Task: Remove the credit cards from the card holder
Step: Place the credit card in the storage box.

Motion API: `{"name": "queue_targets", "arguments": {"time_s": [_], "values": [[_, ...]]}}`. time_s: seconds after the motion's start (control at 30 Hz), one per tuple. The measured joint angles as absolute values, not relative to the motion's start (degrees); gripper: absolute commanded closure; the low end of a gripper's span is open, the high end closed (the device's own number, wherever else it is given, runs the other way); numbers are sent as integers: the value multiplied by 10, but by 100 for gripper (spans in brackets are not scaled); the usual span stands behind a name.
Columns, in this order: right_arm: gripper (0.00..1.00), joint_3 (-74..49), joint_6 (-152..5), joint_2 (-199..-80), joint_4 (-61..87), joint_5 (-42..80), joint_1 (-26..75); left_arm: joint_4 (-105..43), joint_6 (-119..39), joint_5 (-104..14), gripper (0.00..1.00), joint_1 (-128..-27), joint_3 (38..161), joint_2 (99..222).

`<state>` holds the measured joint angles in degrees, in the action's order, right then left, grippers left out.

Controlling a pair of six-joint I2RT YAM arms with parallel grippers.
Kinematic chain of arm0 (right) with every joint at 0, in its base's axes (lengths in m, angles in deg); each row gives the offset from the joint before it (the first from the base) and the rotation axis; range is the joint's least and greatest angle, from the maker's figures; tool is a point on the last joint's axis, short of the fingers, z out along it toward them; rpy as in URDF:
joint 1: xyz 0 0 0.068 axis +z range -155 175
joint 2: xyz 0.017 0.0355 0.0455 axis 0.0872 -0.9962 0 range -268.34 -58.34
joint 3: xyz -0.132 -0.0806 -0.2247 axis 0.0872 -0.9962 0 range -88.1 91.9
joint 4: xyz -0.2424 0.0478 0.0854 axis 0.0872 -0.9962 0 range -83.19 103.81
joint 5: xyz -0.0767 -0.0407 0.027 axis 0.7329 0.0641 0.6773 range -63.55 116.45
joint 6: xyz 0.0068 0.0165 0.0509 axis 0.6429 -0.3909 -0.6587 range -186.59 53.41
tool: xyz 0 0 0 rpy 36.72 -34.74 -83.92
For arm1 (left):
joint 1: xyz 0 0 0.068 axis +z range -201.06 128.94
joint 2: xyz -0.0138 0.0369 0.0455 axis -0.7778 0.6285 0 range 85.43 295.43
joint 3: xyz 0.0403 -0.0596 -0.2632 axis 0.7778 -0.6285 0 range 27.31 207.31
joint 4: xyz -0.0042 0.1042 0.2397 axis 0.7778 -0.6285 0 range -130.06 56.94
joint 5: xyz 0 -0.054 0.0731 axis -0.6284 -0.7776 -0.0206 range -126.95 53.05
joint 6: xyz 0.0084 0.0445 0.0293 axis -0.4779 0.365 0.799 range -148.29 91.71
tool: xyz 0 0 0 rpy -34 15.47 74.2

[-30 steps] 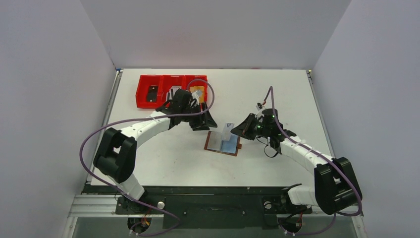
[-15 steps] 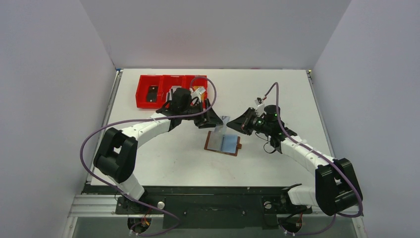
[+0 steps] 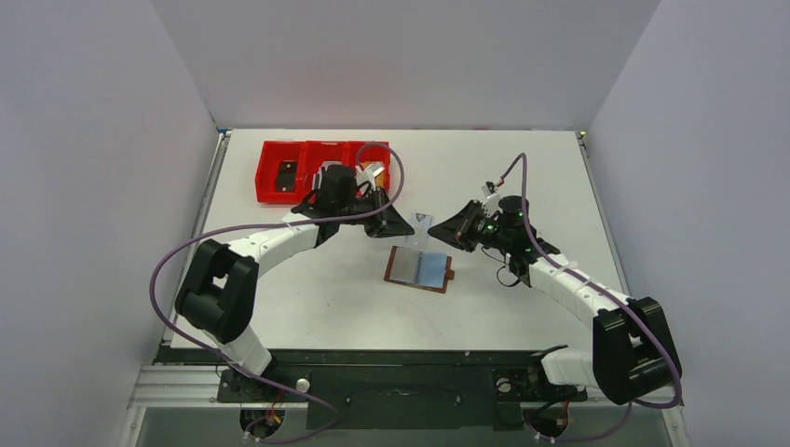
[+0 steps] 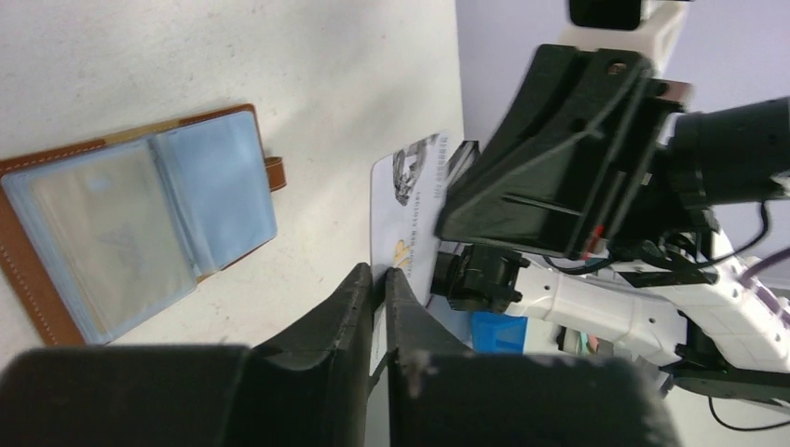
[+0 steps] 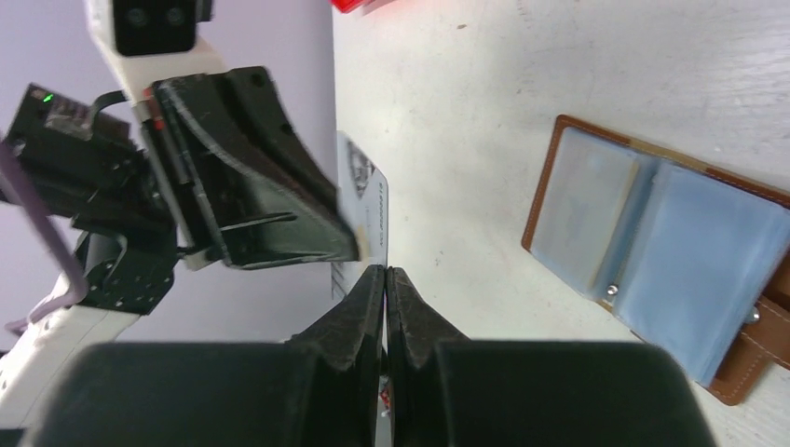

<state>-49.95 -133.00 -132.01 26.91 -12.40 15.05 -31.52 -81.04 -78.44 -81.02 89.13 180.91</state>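
Both claws are pressed together on one credit card [image 4: 410,209]. The left claw [image 4: 377,275] pinches one long edge and the right claw [image 5: 384,275] pinches the opposite edge. The card hangs in the air between the two tips, clear of the counter [image 3: 522,177].

This looks like a hand-off, in which the right claw gives and the left receives. To do it well, the receiving claw should bite well in from the card's edge and be firm before the other one loosens. The giving claw should then spread its fingers only a little and back away along the card's own plane, so the thin plastic is neither bent nor twisted out of the grip.

The card's long axis runs crosswise to the line from one claw tip to the other. Its pale printed face is tilted partly upward.

The card holder [image 3: 420,269] lies open and flat, below the claw tips and on the near side of them. Its long axis runs across the counter, and its strap tab points toward the right claw's side. Behind the left claw sits the red tray [image 3: 279,149], likely where the card is headed.
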Motion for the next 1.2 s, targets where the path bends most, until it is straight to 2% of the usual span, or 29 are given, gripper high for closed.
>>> {"name": "queue_targets", "arguments": {"time_s": [0.07, 0.1, 0.13, 0.17, 0.23, 0.33, 0.47, 0.8, 1.2], "values": [[93, -500, -1323, -1321, 255, -113, 149, -300, -820, -795, 100, -806, 890, 1809], [81, -499, -1320, -1321, 248, -110, 149, -292, -822, -800, 100, -806, 890, 1809], [73, -499, -1318, -1321, 244, -108, 149, -286, -823, -804, 100, -807, 890, 1809], [59, -499, -1316, -1321, 240, -108, 150, -281, -825, -806, 100, -808, 890, 1809], [44, -496, -1309, -1321, 232, -108, 154, -276, -827, -805, 100, -810, 887, 1809], [33, -484, -1292, -1318, 213, -100, 158, -275, -829, -804, 100, -812, 880, 1809], [28, -470, -1262, -1300, 165, -66, 161, -277, -831, -794, 100, -812, 871, 1809], [27, -463, -1210, -1248, 68, 37, 161, -348, -789, -734, 100, -803, 879, 1787], [27, -463, -1178, -1246, 21, 70, 161, -539, -688, -598, 100, -677, 1023, 1772]]}}
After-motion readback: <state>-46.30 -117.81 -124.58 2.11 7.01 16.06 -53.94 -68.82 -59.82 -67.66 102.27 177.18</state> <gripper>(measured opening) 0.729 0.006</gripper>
